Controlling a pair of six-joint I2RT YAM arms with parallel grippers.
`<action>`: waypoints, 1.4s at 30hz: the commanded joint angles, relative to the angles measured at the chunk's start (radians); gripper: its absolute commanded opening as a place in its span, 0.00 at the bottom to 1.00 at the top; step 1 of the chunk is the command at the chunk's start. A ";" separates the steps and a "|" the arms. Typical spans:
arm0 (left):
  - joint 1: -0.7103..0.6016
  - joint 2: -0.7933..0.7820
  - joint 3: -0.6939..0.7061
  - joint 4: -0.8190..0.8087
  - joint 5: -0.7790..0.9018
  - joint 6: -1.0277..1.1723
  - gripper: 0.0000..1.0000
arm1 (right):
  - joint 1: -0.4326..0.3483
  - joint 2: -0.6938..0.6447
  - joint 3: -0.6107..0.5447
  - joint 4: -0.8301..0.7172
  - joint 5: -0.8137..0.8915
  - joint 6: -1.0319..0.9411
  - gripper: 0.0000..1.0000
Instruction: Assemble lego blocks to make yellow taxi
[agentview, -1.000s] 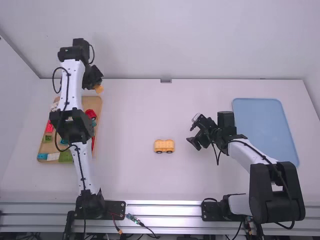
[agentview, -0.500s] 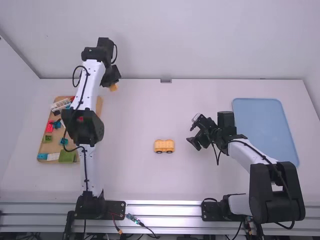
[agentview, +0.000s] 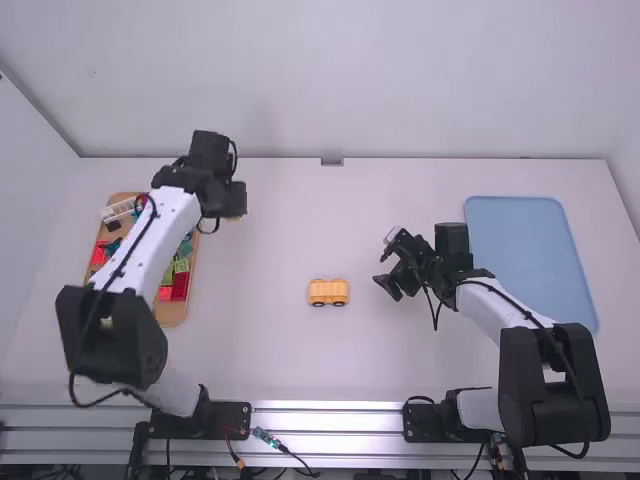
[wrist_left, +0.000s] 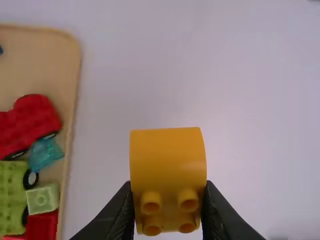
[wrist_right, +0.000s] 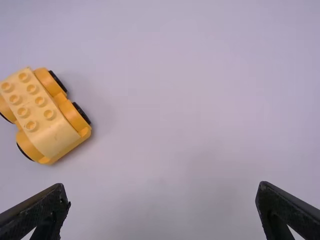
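Left end effector (agentview: 228, 200) grips the orange block (wrist_left: 167, 155) between its fingers.

orange block (wrist_left: 168, 155) in the left gripper (agentview: 233, 212) looked smooth, glossy plastic, tray (wrist_left: 50, 55) near it seemed matt wood, table (wrist_left: 115, 90) below was smooth, matt

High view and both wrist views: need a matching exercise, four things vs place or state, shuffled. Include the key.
Things
1. Orange block
2. Yellow wheeled car
3. Blue tray
4. Right gripper

Place or state
A. Flat on the right side of the table
B. Fingers spread apart, nothing between them
C. Pinched between the fingers of the left gripper
D. Standing on its wheels between the two arms, studs up

Pairs: 1-C, 2-D, 3-A, 4-B
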 joint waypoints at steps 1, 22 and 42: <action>0.003 -0.068 -0.151 -0.004 0.272 0.362 0.02 | 0.002 -0.015 0.017 0.000 -0.008 0.005 0.99; -0.155 -0.100 -0.470 0.088 0.214 1.037 0.01 | 0.000 -0.015 0.017 -0.002 -0.009 0.004 0.99; -0.251 0.189 -0.368 0.116 0.051 1.097 0.02 | 0.000 -0.015 0.017 -0.008 -0.009 0.007 0.99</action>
